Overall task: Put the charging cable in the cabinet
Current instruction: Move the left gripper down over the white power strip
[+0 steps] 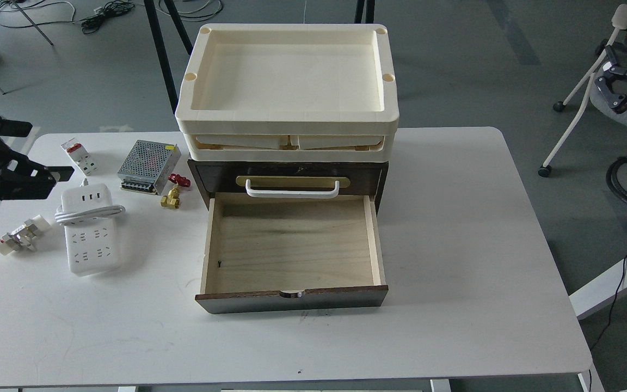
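The charging cable (91,231) is a white power strip lying on the left of the white table (455,245), with its cord coiled around the far end. The cabinet (213,179) stands mid-table, dark brown, with a white bar handle (293,190) and cream trays (289,76) on top. Its light wood drawer (292,245) is pulled out and empty. My left gripper (51,151) comes in from the left edge, open and empty, just above and left of the power strip's far end. My right gripper (606,73) is off the table at the far right, its fingers apart and empty.
A small white adapter with a red switch (79,155), a silver perforated power supply (149,159) and a brass valve with a red handle (174,193) lie behind the strip. A small plug part (19,237) lies to its left. A chair base (580,98) stands at the right.
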Robot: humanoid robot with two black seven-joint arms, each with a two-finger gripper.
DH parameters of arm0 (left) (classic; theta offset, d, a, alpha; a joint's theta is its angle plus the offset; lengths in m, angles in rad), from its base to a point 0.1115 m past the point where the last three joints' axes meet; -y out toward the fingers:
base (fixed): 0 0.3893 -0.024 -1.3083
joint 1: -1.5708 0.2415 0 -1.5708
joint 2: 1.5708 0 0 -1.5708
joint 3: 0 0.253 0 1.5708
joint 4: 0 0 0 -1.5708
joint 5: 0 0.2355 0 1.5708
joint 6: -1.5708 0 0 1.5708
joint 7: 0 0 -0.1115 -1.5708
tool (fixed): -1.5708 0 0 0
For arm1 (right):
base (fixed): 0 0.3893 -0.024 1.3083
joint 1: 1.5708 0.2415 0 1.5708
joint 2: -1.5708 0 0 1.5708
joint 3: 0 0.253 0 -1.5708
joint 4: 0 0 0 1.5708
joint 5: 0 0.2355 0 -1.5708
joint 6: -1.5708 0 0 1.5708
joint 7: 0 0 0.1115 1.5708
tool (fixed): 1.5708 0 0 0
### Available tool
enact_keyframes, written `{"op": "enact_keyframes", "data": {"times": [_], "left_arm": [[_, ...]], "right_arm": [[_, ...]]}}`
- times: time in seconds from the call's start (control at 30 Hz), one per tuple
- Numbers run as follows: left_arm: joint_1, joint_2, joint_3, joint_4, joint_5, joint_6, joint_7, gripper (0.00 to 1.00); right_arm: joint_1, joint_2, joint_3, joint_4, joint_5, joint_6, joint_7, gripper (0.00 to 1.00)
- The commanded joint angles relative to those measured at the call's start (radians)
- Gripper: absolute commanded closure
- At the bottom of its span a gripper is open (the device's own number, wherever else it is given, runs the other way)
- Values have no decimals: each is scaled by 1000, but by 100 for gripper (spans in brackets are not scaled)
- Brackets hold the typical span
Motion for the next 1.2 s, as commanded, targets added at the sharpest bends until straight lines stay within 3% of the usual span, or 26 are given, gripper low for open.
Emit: {"op": "enact_keyframes", "data": {"times": [0.0, 0.23, 0.57, 0.67, 0.77, 1.17], "left_arm": [[10, -87, 123, 82, 47, 0, 0, 2], [21, -345, 138, 300, 137, 0, 0, 2], [73, -537, 187, 577, 137, 0, 0, 7], [73, -584, 219, 679, 137, 0, 0, 8], [75, -606, 253, 745, 137, 59, 0, 8], [76, -681, 282, 869, 137, 128, 0, 11]], "right_arm": [[-3, 8, 0, -2, 0, 0, 0, 0], [-17, 7, 0, 0, 0, 0, 0, 0], [-45, -1, 0, 0, 0, 0, 0, 0], [-46, -1, 0, 0, 0, 0, 0, 0], [-46, -1, 0, 0, 0, 0, 0, 0], [-48, -1, 0, 2, 0, 0, 0, 0]]}}
